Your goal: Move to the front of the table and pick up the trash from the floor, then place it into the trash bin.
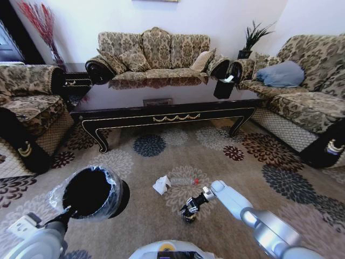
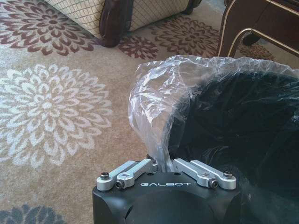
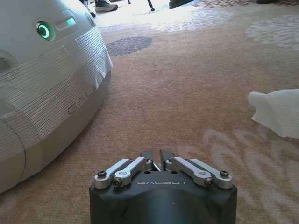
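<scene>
My left pincer (image 2: 164,164) pinches the bin (image 1: 91,192) by its liner. The right pincer (image 1: 188,209), closed empty, hovers near the tissue (image 1: 161,184) on the floor: soft, light; I'd pinch a fold.

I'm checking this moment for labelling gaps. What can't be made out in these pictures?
- Head view: whether the right end effector, low over the patterned carpet, holds anything; too small.
- Head view: the clear plastic bottle with red cap is faint against the carpet.
- Right wrist view: the crumpled white tissue is cut by the edge.
- Left wrist view: the inside of the round black plastic-lined trash bin, gripped by the left end effector, is dark.
</scene>
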Tool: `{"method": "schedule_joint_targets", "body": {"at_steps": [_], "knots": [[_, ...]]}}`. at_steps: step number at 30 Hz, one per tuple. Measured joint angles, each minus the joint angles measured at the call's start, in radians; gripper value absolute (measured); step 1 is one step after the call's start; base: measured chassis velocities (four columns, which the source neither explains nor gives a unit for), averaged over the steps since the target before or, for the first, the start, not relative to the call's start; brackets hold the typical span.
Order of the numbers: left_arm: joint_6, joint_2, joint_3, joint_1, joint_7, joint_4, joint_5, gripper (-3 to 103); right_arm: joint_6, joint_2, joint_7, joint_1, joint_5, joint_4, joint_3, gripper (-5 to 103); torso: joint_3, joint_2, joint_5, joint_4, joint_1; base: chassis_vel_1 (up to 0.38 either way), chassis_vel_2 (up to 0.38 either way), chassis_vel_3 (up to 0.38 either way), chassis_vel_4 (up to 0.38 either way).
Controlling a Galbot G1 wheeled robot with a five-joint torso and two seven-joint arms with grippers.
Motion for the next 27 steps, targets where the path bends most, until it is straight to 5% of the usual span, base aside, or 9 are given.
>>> {"method": "schedule_joint_targets", "body": {"at_steps": [6, 13, 15, 21, 25, 27], "knots": [[0.000, -0.001, 0.003, -0.001, 0.000, 0.000, 0.000, 2, 0.011, -0.014, 0.003, -0.002, 0.004, 0.008, 0.010, 16, 0.000, 0.000, 0.0000, 0.0000, 0.000, 0.000, 0.000, 0.000, 0.000], [0.000, -0.004, 0.004, 0.000, 0.000, 0.000, 0.000, 2, 0.019, -0.027, 0.000, -0.005, -0.009, 0.008, 0.022, 50, 0.000, 0.000, 0.0000, -0.0001, 0.000, 0.000, 0.000, 0.000, 0.000], [0.000, -0.005, 0.004, 0.001, 0.000, 0.000, 0.000, 2, 0.020, -0.026, -0.002, -0.005, -0.017, 0.008, 0.026, 50, 0.000, 0.000, 0.0000, 0.0000, 0.000, 0.000, 0.000, 0.000, 0.000], [0.000, -0.006, 0.003, 0.009, 0.001, 0.000, 0.001, 2, 0.020, -0.024, -0.005, -0.009, -0.045, 0.006, 0.038, 74, 0.000, 0.000, 0.0000, 0.0000, 0.000, 0.000, 0.000, 0.000, 0.000], [0.000, -0.007, 0.001, 0.014, 0.001, 0.000, 0.002, 2, 0.020, -0.027, -0.005, -0.013, -0.055, 0.006, 0.044, 57, 0.000, 0.000, 0.0000, 0.0000, 0.000, 0.000, 0.000, 0.000, 0.000], [0.000, -0.007, 0.001, 0.016, 0.001, 0.000, 0.002, 2, 0.021, -0.028, -0.005, -0.013, -0.060, 0.006, 0.046, 57, 0.000, 0.000, 0.0000, 0.0000, 0.000, 0.000, 0.000, 0.000, 0.000]]}}
